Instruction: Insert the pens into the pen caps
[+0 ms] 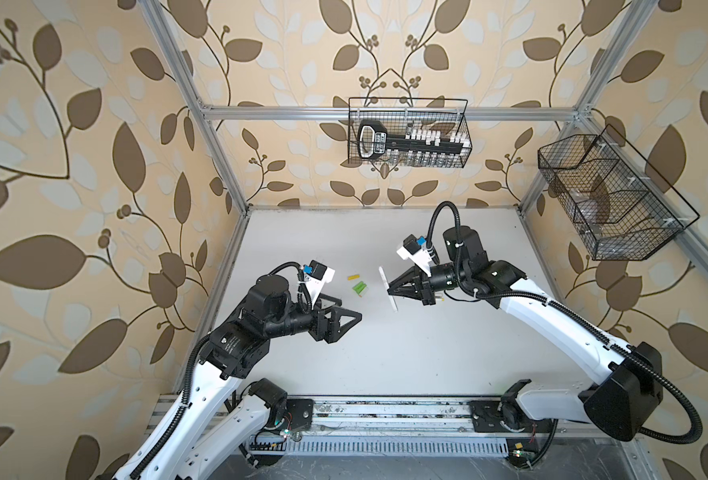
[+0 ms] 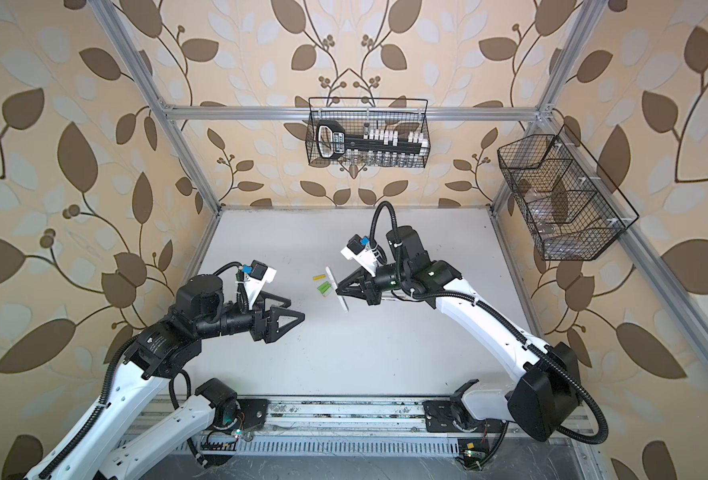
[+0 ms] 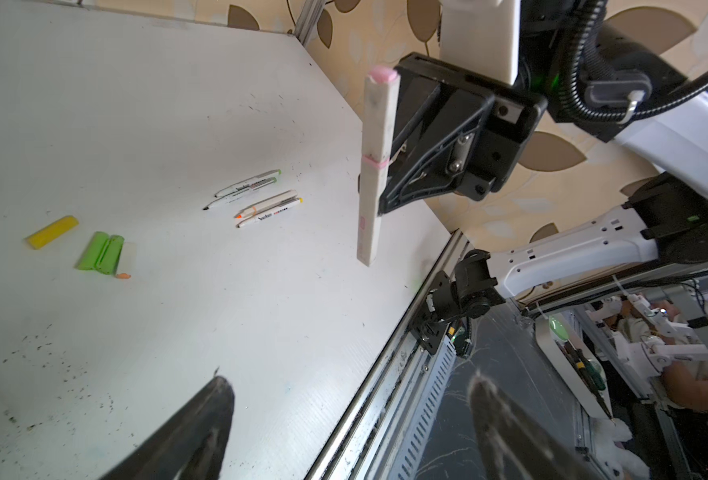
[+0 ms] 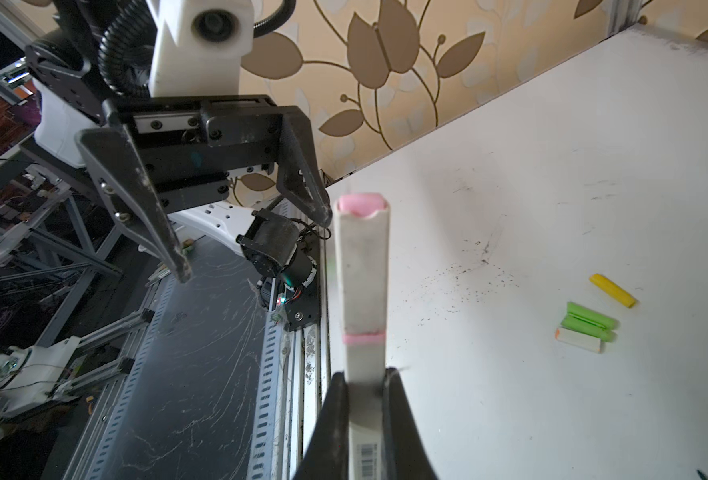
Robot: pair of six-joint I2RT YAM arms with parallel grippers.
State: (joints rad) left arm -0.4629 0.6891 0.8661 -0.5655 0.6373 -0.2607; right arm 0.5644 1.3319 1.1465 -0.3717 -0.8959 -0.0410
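White table (image 1: 385,353) holds loose pen caps (image 4: 589,322); right tool (image 4: 364,376) clamps a marker (image 4: 362,270), wide-open empty left tool (image 4: 251,247) likely grips that marker next.

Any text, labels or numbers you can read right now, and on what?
Nothing reads clearly.
On the pens: dark lettering, too small.
On the held pen: a barcode, digits blurred.
On the black tool in the basket: a label, too blurred.

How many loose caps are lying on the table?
4: a yellow cap alone, two green caps touching side by side, a whitish cap beside them. None seem hidden.
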